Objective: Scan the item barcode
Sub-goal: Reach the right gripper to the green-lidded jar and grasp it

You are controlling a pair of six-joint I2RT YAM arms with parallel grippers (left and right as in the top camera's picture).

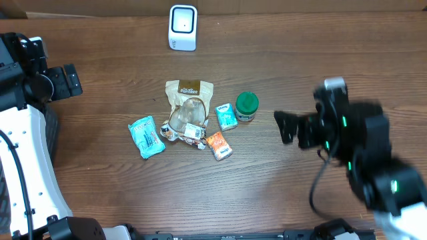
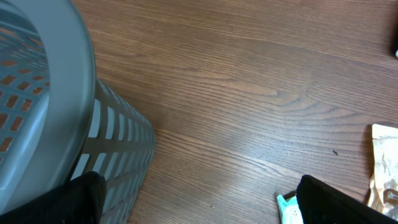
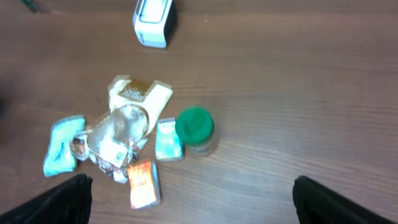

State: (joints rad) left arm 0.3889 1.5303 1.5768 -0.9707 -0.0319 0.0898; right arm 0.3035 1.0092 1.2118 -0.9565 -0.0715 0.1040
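Note:
A white barcode scanner (image 1: pixel 183 27) (image 3: pixel 152 22) stands at the table's far edge. In the middle lies a cluster of items: a tan pouch (image 1: pixel 189 100) (image 3: pixel 130 102), a teal packet (image 1: pixel 147 137) (image 3: pixel 61 144), a small teal box (image 1: pixel 226 115) (image 3: pixel 168 139), a green-lidded jar (image 1: pixel 247 105) (image 3: pixel 195 127) and an orange packet (image 1: pixel 219 145) (image 3: pixel 143 182). My right gripper (image 1: pixel 288 127) (image 3: pixel 196 202) hovers open to the right of the jar, holding nothing. At the far left my left gripper (image 1: pixel 67 81) (image 2: pixel 199 205) is open and empty, with the teal packet (image 2: pixel 287 208) beside its right finger (image 2: pixel 342 202).
A grey slotted basket (image 2: pixel 43 106) (image 1: pixel 30 153) stands at the table's left side, right under the left gripper's left finger (image 2: pixel 81 199). Bare wood lies between the basket and the items, and in front of the items.

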